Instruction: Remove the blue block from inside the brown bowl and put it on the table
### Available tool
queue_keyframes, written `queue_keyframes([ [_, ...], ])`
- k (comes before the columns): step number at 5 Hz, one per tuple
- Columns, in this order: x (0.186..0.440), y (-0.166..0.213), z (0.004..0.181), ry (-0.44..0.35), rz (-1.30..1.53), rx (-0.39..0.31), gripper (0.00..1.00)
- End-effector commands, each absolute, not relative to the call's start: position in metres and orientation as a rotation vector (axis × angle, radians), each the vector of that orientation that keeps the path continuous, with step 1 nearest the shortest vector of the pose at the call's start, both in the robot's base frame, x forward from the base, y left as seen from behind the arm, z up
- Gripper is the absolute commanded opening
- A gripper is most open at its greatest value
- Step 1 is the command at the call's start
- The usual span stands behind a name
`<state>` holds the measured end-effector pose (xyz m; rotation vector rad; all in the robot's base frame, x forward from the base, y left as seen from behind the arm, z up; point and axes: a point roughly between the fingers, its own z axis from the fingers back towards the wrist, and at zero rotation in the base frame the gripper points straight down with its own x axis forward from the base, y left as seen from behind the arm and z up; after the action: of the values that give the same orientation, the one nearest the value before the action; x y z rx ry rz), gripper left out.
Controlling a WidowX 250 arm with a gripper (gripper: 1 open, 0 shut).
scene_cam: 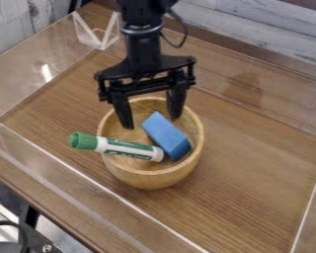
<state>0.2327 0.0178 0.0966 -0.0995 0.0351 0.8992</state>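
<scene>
The brown bowl (118, 168) sits near the middle of the table (267, 168). Inside it lies the blue block (169, 135), tilted against the right inner wall. A white marker with a green cap (112, 147) rests across the bowl's left rim. My gripper (150, 110) hangs over the bowl's far rim, open, with nothing between its fingers. One dark finger (125, 115) reaches down just inside the far left of the bowl, the other (177, 103) stands just behind the block's top edge.
Clear acrylic walls (29, 148) ring the tabletop. A small clear triangular stand (95, 35) sits at the back left. Bare wood lies to the right of the bowl and behind it.
</scene>
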Motion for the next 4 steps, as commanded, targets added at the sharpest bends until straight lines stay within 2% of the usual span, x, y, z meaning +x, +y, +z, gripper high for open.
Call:
queue_keyframes([
  [1,0.235,0.021,0.101,-0.016,1.012,-0.128,1.0],
  [4,0.23,0.019,0.078,-0.005,1.113,-0.146,1.0],
])
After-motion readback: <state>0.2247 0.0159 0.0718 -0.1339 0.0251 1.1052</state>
